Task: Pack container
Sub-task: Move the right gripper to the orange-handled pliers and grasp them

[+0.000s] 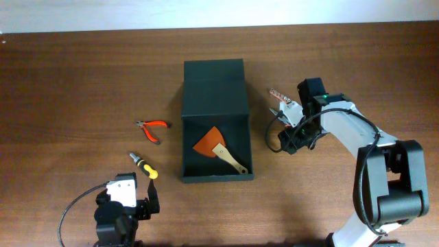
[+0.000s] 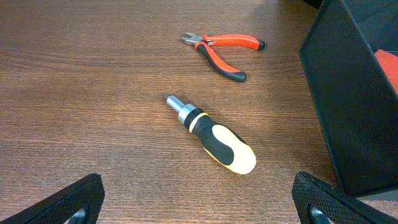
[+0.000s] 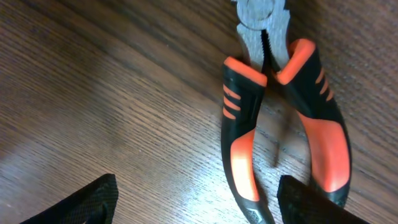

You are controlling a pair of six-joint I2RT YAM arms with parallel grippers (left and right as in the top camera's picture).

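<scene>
The container [image 1: 243, 144] is a dark green, nearly black box at the table's middle, its flap lid [image 1: 214, 72] open toward the back. An orange scraper with a wooden handle [image 1: 217, 148] lies inside. My right gripper [image 1: 296, 114] is open, right of the box, low over orange-and-black pliers [image 3: 244, 143]. In the right wrist view one pliers handle lies between my fingers [image 3: 205, 202]. My left gripper [image 1: 127, 204] is open and empty at the front left. In front of it lie a yellow-and-black stubby screwdriver [image 2: 214, 137] and red cutters [image 2: 224, 51].
In the overhead view the screwdriver [image 1: 144, 165] and cutters [image 1: 152, 127] lie left of the box. The box's left wall [image 2: 348, 106] rises at the right of the left wrist view. The right-hand pliers [image 1: 281, 101] are partly under the right arm.
</scene>
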